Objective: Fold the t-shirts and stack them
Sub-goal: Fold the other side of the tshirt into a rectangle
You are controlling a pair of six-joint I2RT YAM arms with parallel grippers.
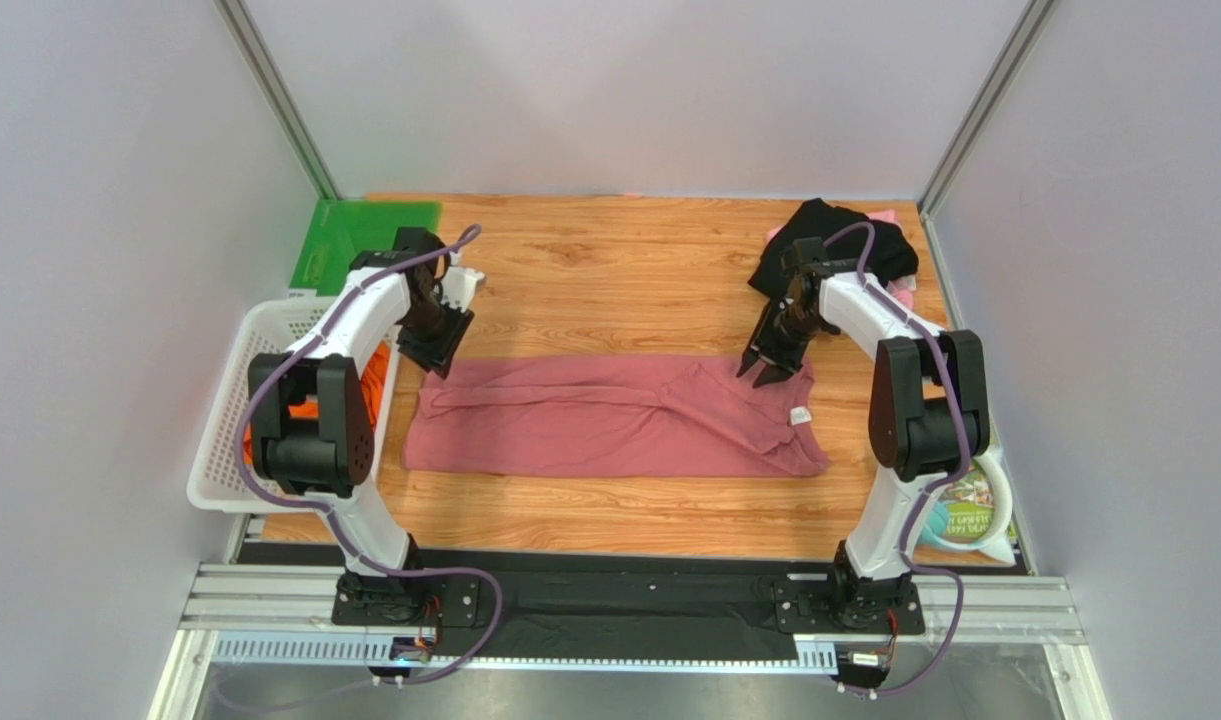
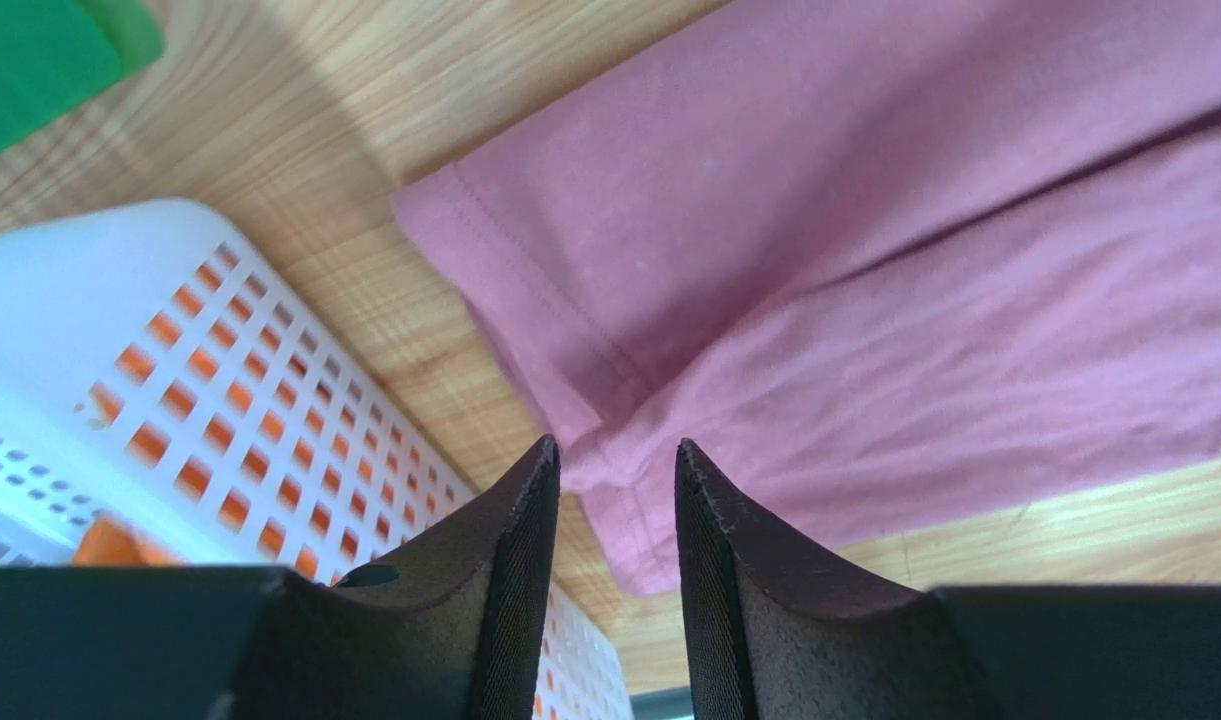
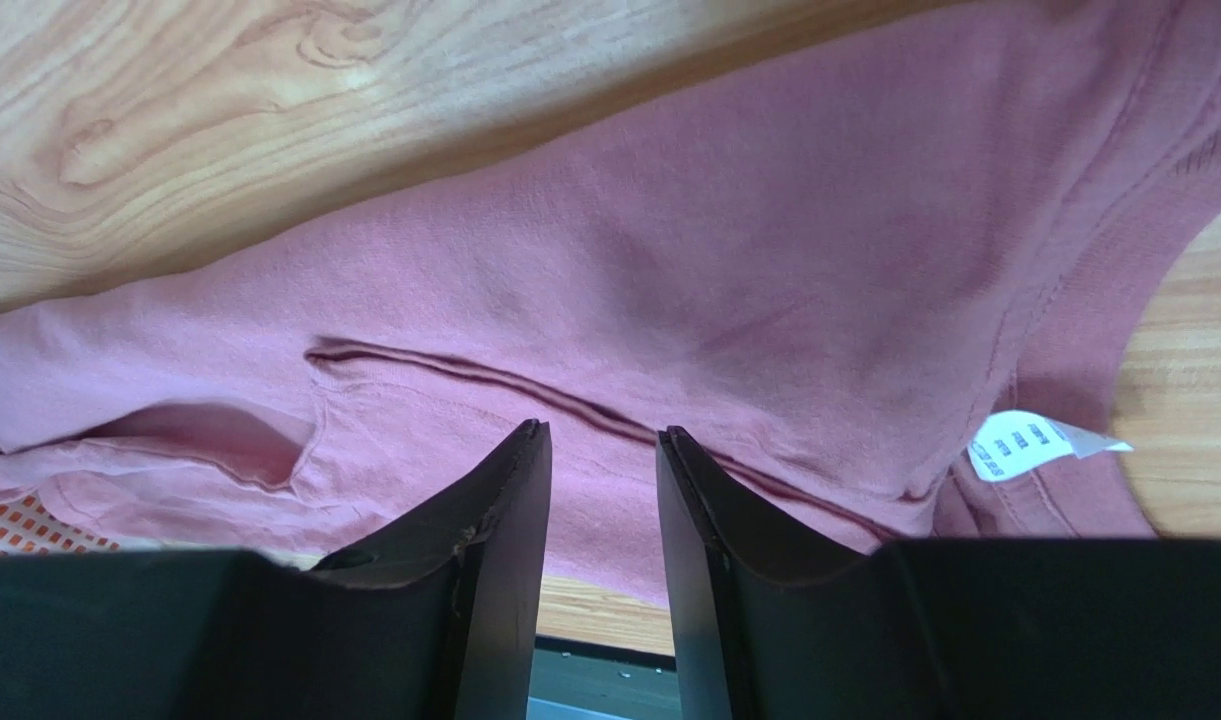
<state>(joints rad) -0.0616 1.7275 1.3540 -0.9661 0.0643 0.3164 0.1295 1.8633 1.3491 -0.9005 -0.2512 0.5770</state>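
Dusty-rose t-shirt (image 3: 751,255), beyond the jaws: matt knit cloth.
Table (image 3: 196,120): smooth grained wood.
Basket (image 2: 75,285), left of the left gripper (image 2: 616,446) jaws: white plastic mesh.
Fingers (image 2: 496,600): matt black, rough.

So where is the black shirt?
In the top view, the black shirt sits bunched at the table's far right corner, just behind the right claw and beyond the dusty-rose shirt.

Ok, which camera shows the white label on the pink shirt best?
The right wrist view: the white label sits close and sharp at the collar of the dusty-rose t-shirt. The top view shows it only as a tiny white speck at the shirt's right end. The left wrist view misses it.
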